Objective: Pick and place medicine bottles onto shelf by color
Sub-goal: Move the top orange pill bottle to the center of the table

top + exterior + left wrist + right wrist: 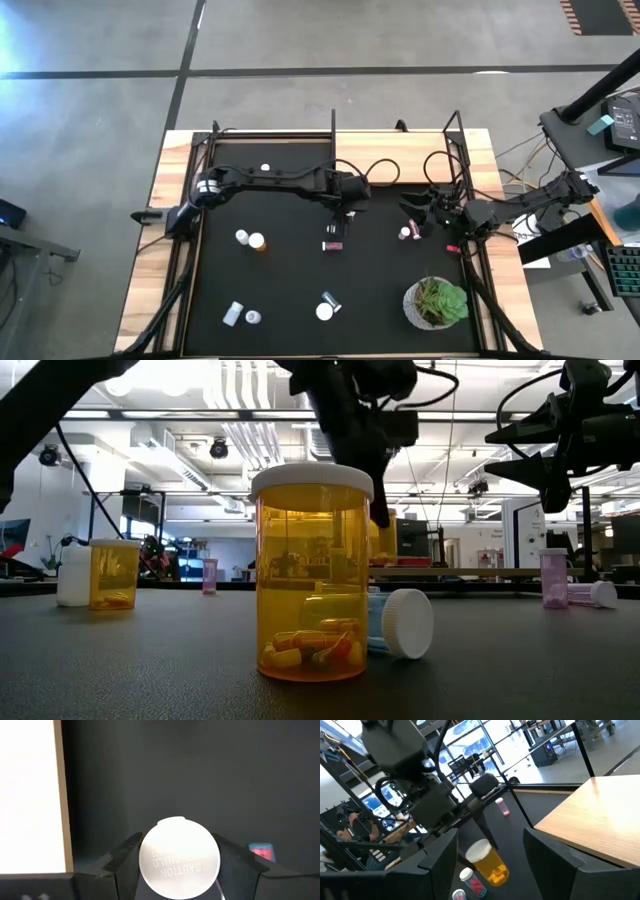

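My left gripper [345,208] hangs over the middle of the black mat, shut on an orange bottle with a white cap [489,862]. The cap fills the gap between the fingers in the left wrist view [180,857]. My right gripper [418,205] is open and empty, in the air to the right of the left gripper [490,835]. A pink-red bottle [332,245] lies on the mat near the left gripper, and a pink one [405,232] stands by the right gripper. The shelf's wood board [400,150] with black posts runs along the far edge. My left gripper pinches the orange bottle at its white cap end [150,865] between the two fingers, one on each side. The fingers come from above, pointing down. The bottle stands upright below them, cap up. In the low view its orange body [385,540] appears clear of the mat.
Other bottles stand or lie on the mat: a white and an orange one [257,241] at the left, two at the near left [240,315], two at the near middle [325,310], one at the far left [265,170]. A green potted plant [435,300] stands at the near right.
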Available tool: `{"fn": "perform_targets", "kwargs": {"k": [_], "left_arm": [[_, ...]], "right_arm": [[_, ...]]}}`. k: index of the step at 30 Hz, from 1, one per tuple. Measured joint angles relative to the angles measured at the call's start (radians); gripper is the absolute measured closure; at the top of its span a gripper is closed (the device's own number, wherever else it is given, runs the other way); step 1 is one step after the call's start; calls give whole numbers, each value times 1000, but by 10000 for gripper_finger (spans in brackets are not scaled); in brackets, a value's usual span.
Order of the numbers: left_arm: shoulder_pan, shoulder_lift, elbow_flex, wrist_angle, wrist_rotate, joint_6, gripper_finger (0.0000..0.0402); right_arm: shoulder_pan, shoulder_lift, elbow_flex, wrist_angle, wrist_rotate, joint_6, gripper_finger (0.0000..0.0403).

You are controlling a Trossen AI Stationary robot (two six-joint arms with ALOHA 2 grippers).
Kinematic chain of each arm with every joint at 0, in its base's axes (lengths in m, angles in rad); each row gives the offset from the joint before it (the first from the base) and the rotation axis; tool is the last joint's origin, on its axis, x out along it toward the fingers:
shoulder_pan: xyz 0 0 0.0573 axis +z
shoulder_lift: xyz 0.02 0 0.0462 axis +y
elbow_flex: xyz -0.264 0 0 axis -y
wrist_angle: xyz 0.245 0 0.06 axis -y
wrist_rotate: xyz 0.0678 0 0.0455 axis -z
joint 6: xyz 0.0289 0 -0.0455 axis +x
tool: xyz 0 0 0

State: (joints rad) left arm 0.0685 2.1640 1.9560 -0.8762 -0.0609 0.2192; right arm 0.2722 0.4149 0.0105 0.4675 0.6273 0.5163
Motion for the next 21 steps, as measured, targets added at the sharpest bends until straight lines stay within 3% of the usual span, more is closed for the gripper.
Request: {"fn": "perform_targets", "kwargs": {"k": [21], "left_arm": [[59, 72, -30, 57, -20, -5, 205]], "right_arm": [[0, 0, 0, 0, 0, 0, 188]]}}
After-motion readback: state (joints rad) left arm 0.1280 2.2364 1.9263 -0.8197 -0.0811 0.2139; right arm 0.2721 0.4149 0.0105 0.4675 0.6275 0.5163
